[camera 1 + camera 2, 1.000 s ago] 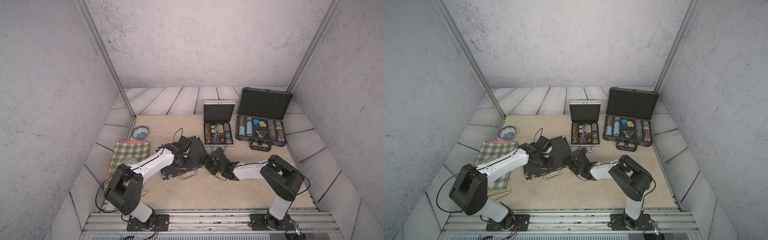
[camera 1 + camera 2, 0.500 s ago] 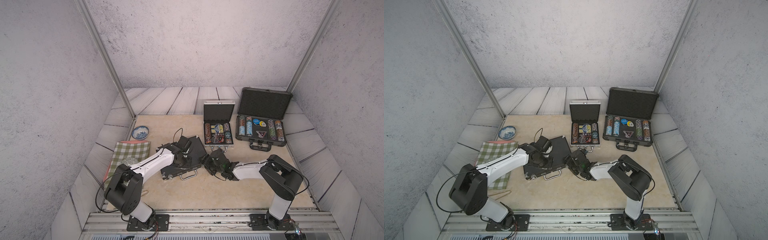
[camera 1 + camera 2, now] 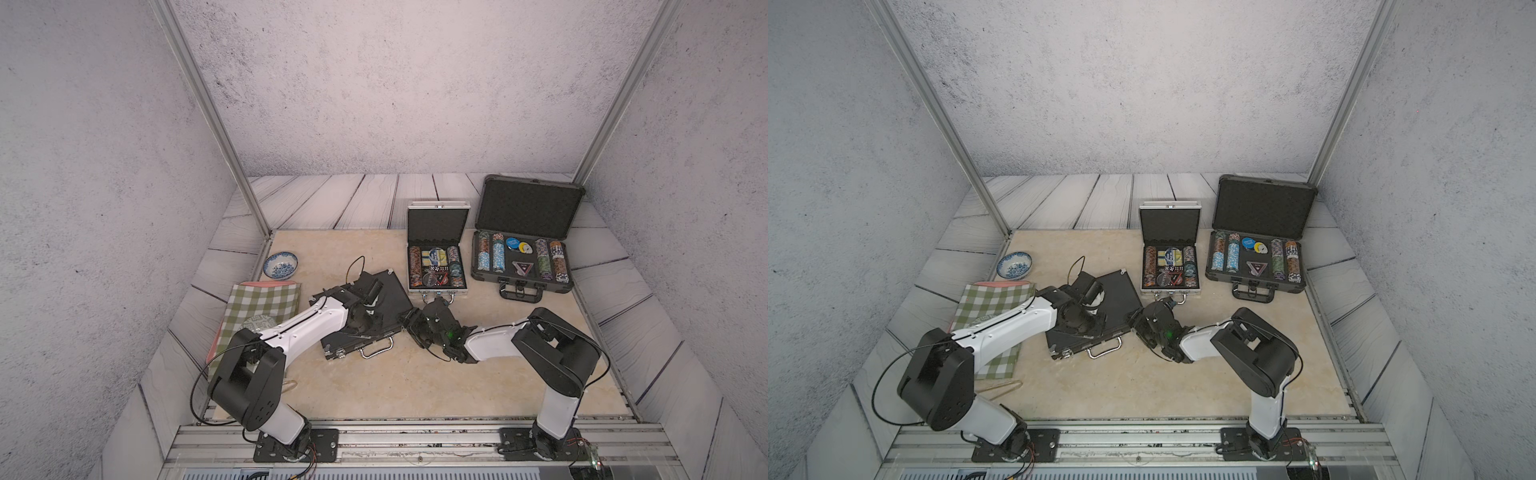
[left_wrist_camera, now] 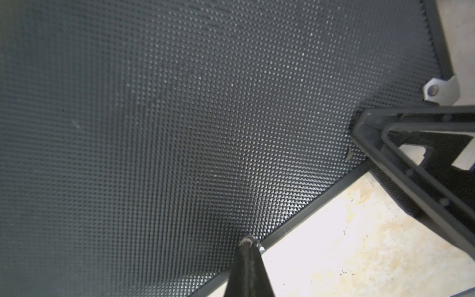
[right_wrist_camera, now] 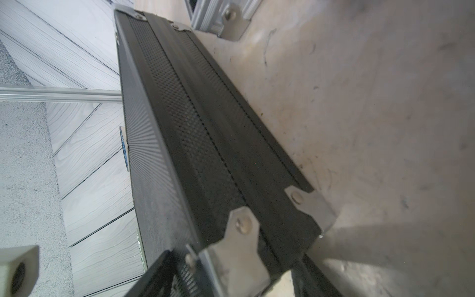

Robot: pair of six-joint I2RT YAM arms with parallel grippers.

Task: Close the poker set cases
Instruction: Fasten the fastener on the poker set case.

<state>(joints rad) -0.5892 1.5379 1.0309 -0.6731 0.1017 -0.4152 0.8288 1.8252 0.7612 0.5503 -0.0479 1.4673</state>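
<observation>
Black dimpled lid of the flat black case [image 3: 392,291] appears down on its base, mid-desk [image 3: 415,386] and nearer the front edge than the silver case [image 3: 437,224] and the dark-grey case [image 3: 528,208], both open, lids upright, along the back edge. Left hand [image 4: 248,254] is pinched shut, tip on the lid near its edge; right hand [image 3: 413,324] is at the case's right front corner, jaw about two-thirds open. Risk, as judged: an off-centre press plus a sideways nudge could skid or turn the case, and the right wrist could knock the silver case's handle just beside it.
</observation>
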